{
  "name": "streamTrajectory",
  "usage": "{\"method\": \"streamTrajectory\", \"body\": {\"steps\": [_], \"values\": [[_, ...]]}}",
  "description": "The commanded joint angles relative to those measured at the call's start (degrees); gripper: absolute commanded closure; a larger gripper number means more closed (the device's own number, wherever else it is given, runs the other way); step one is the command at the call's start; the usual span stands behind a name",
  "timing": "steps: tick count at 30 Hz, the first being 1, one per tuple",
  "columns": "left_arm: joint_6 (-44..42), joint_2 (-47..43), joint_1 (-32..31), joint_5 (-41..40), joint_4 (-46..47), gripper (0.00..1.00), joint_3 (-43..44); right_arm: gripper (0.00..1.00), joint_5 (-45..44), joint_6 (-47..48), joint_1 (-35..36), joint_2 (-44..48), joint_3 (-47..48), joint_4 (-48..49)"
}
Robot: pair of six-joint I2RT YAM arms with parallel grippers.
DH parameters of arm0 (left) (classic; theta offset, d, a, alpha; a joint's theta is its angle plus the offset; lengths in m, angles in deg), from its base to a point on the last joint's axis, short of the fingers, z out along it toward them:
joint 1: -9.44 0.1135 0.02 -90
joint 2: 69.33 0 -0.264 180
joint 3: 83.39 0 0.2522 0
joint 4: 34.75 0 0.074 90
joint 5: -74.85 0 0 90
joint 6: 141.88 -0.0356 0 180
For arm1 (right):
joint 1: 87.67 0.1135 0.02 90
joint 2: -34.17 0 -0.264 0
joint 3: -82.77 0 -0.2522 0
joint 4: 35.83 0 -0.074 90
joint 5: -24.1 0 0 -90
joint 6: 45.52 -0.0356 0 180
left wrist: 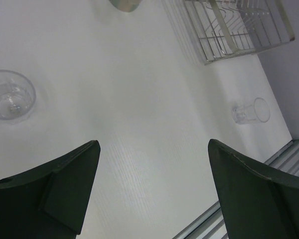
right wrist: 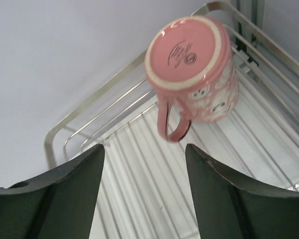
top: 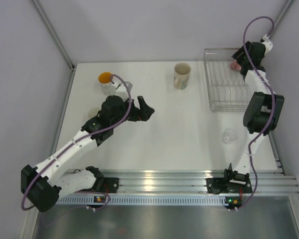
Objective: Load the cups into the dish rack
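The pinkish-red mug (right wrist: 192,69) lies bottom-up in a far corner of the silver wire dish rack (right wrist: 49,147), handle toward my right gripper (right wrist: 144,147), which is open and empty just above the bars. In the top view the right gripper (top: 239,59) hangs over the rack's (top: 224,89) far end and partly hides that mug (top: 233,64). The white patterned mug with orange inside (top: 105,82) and the cream mug (top: 182,75) stand upright on the table. My left gripper (top: 145,108) is open and empty right of the white mug, over bare table (left wrist: 153,144). No light blue cup shows clearly.
A clear glass (top: 230,135) stands below the rack, also in the left wrist view (left wrist: 251,110). Another clear glass sits to the left in that view. A pale round rim (top: 91,112) shows beside the left arm. Metal rails (top: 164,181) run along the near edge.
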Motion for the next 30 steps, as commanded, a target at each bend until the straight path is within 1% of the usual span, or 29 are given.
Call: {"method": "streamTrajectory", "body": {"steps": [1, 2, 3, 4, 5, 7, 8, 9, 10, 11, 12, 13, 14, 15, 16, 17, 18, 20, 22, 26, 27, 30], "values": [[-2.91, 4.21, 0.13, -4.96, -3.52, 0.05, 8.32, 0.34, 6.05, -3.99, -0.22, 10.30, -5.70, -1.09], [-2.92, 5.54, 0.04, -7.57, -6.49, 0.06, 10.70, 0.34, 6.24, -4.00, 0.30, 14.32, -9.46, -1.00], [-2.66, 7.12, 0.13, -9.43, -9.04, 0.06, 12.90, 0.35, 7.98, -3.56, 0.74, 16.28, -11.32, -1.44], [-1.96, 10.00, 0.13, -11.45, -10.98, 0.06, 17.44, 0.35, 8.26, -3.29, 1.18, 18.38, -13.08, -2.05], [-1.95, 11.60, 0.13, -12.60, -14.31, 0.06, 19.40, 0.35, 8.61, -3.20, 2.23, 22.58, -16.75, -2.58], [-1.17, 13.89, 0.74, -15.41, -16.53, 0.06, 24.14, 0.35, 11.94, -3.03, 3.29, 26.65, -20.46, -3.46], [-0.55, 15.64, 1.09, -16.12, -17.49, 0.06, 25.21, 0.35, 13.87, -2.59, 4.78, 30.50, -24.22, -3.46], [0.23, 16.18, 2.23, -18.30, -18.46, 0.06, 26.10, 0.35, 17.37, -1.63, 5.75, 32.36, -25.83, -4.33], [2.68, 16.45, 2.93, -19.54, -18.82, 0.07, 26.80, 0.35, 18.44, -1.10, 8.11, 34.03, -27.41, -4.77], [3.92, 16.80, 3.72, -20.60, -19.08, 0.08, 27.59, 0.35, 19.93, -0.49, 9.70, 37.44, -30.99, -4.69], [5.24, 16.80, 5.56, -21.30, -19.17, 0.09, 27.86, 0.35, 20.30, 0.48, 11.89, 39.22, -32.86, -4.69], [7.69, 16.80, 6.53, -21.14, -19.09, 0.09, 28.04, 0.35, 20.82, 1.18, 14.17, 40.89, -34.88, -3.65], [8.50, 16.89, 7.41, -20.70, -19.00, 0.09, 28.39, 0.34, 21.44, 1.80, 18.20, 44.04, -38.99, -2.77], [9.11, 17.24, 9.60, -20.35, -19.08, 0.09, 29.43, 0.35, 22.31, 0.67, 19.98, 45.55, -41.12, -1.97], [11.47, 17.68, 10.66, -21.13, -20.22, 0.09, 30.14, 0.35, 23.28, -0.55, 21.74, 47.04, -43.57, 1.95], [12.71, 18.29, 11.63, -22.00, -21.27, 0.09, 31.10, 0.35, 24.68, -1.70, 24.45, 50.10, -48.99, 4.51], [13.85, 19.25, 13.38, -23.41, -22.24, 0.09, 32.85, 0.35, 27.48, -3.19, 25.70, 51.53, -51.66, 6.89], [17.63, 20.84, 14.80, -27.01, -25.32, 0.10, 34.62, 0.35, 26.90, -3.73, 29.03, 55.21, -56.49, 10.24], [20.53, 23.30, 16.91, -27.20, -26.99, 0.11, 36.82, 0.35, 26.80, -2.86, 31.49, 57.42, -58.96, 11.39], [23.26, 27.43, 21.56, -22.82, -27.52, 0.15, 39.37, 0.35, 26.54, -2.42, 31.95, 58.22, -58.28, 8.76], [23.79, 28.13, 23.66, -21.41, -27.35, 0.16, 39.81, 0.35, 26.72, -2.41, 32.04, 58.31, -58.01, 8.32], [24.24, 31.65, 27.10, -19.55, -27.43, 0.24, 42.27, 0.35, 26.80, -3.90, 32.04, 58.75, -58.36, 9.45]]}}
